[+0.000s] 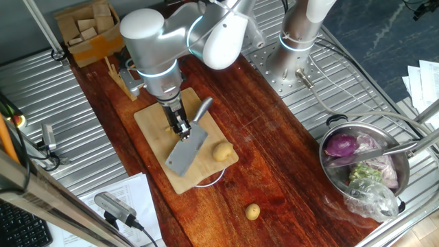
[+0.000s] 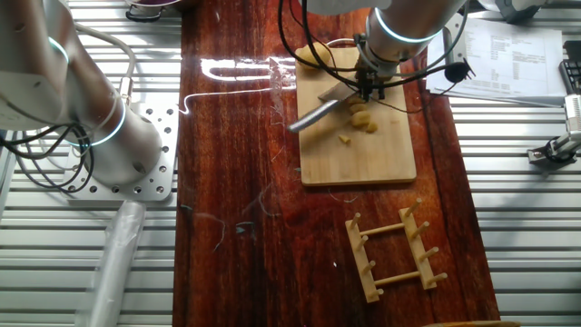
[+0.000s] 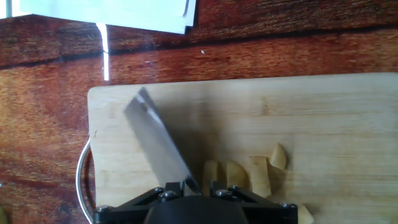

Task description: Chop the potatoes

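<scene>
My gripper (image 1: 181,127) is shut on a steel cleaver (image 1: 186,152) over the bamboo cutting board (image 1: 152,116). The blade slants down toward the board. One whole pale potato (image 1: 221,151) lies on the board's near right corner. A smaller potato (image 1: 252,211) rests on the dark wooden table in front of the board. In the other fixed view, cut potato pieces (image 2: 361,114) lie under the gripper (image 2: 370,87). The hand view shows the blade (image 3: 158,146) running from the gripper (image 3: 191,185) across the board (image 3: 336,118), with several potato slices (image 3: 239,174) just right of it.
A metal bowl (image 1: 403,180) at the right holds a purple onion (image 1: 341,145) and scraps. A wooden rack (image 2: 392,259) lies on the table past the board. A cardboard box (image 1: 86,31), a second arm's base (image 1: 298,41) and papers (image 2: 517,54) surround the table.
</scene>
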Robot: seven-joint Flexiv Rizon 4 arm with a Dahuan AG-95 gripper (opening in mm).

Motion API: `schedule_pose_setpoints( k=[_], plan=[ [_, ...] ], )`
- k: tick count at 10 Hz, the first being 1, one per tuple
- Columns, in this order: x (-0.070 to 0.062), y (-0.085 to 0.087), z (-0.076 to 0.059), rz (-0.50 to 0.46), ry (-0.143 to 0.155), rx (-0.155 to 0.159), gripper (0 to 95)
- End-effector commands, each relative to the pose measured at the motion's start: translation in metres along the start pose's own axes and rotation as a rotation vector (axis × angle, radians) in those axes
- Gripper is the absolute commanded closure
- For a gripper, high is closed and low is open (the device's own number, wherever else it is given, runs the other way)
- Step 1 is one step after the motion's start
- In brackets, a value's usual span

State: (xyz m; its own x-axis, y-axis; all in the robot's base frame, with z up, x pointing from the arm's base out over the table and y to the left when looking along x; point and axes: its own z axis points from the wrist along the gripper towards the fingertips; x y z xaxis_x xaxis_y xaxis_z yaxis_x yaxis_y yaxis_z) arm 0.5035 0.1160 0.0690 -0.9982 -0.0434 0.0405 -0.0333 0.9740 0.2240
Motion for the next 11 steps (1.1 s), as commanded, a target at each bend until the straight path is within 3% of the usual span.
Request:
schedule_pose_setpoints(
  k=[1,11],
  plan=[
    [0.0006,0.0002,0.0004,0.001,0.0,0.003,76.0],
    [0.0007,-0.001,-0.002,-0.012,-0.001,0.024,76.0]
  ],
)
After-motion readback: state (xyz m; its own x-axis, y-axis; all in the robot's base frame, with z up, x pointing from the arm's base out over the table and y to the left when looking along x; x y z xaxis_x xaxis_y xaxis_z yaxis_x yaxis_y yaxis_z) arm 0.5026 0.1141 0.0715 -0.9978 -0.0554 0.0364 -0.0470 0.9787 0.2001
